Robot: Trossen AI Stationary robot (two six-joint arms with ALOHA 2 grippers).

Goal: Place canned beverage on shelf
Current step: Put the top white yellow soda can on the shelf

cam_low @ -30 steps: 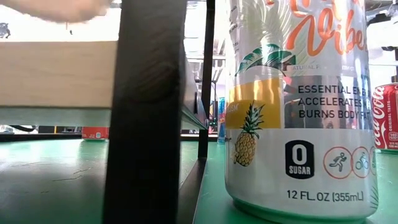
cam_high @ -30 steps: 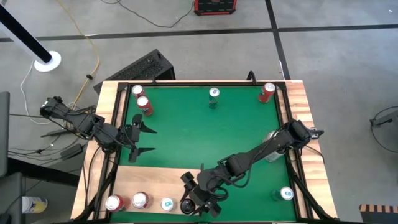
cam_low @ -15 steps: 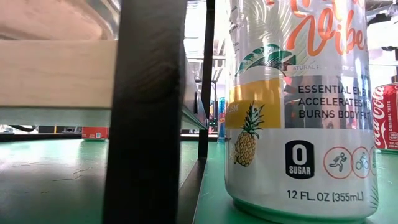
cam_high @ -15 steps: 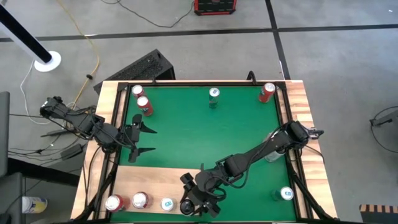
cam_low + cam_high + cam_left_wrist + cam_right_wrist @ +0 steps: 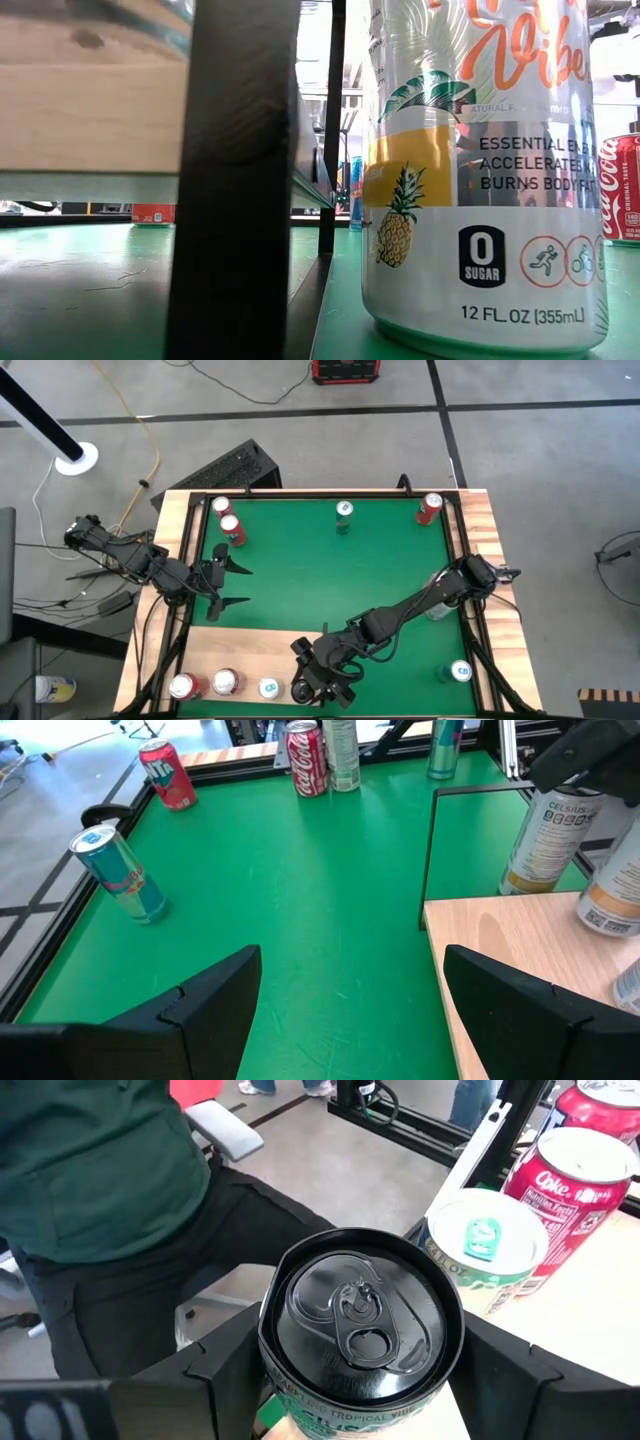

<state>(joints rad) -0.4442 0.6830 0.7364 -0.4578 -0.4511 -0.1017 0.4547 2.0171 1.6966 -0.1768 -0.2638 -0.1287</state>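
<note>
1. Right wrist view shows the right pincer point(image 5: 355, 1370) with its two dark fingers point(image 5: 225, 1360) on either side of a black-topped can point(image 5: 360, 1315), gripping it at the near end of the shelf point(image 5: 262, 650).
2. Just beside that can on the shelf stand a white-topped can point(image 5: 487, 1245) with a green tab and a red cola can point(image 5: 575, 1170); behind them a person in a green top sits past the counter edge.
3. High view puts the right pincer point(image 5: 322, 685) over the shelf's right end, in line with the three cans already standing there point(image 5: 226, 682).
4. Compared with a second ago, the right arm has barely shifted and its grip looks the same; in the low view the blurred shape at the top left has changed, and now comes down to the board's top edge.
5. The left pincer point(image 5: 228, 585) hovers wide open above the green mat point(image 5: 330, 575) at the counter's left side, unmoved from before.
6. Other cans stand on the mat: two red ones point(image 5: 228, 520) at the far left, one point(image 5: 343, 515) at far centre, one point(image 5: 428, 508) at the far right, one point(image 5: 458, 672) near right.
7. The low view is filled by a pineapple-printed can point(image 5: 475, 170) beside a black post point(image 5: 235, 180).
</note>
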